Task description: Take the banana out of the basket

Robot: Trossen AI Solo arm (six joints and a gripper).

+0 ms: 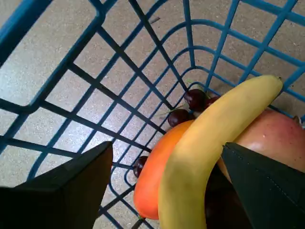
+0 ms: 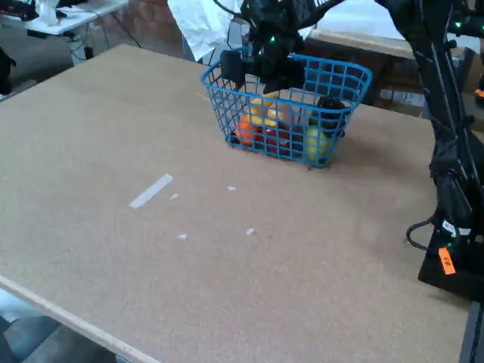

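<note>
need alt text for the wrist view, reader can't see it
Close-up from the gripper, its two dark fingers open on either side of a yellow banana inside a blue wire basket. The banana lies across an orange fruit and a reddish fruit, with dark cherries behind them.

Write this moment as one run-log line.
gripper: open, straddling yellow curved banana | banana: inside blue wire basket, on round orange fruit | lifted: no

text: none legible | orange tag (image 2: 447, 261) on robot base: marks unreadable
</note>
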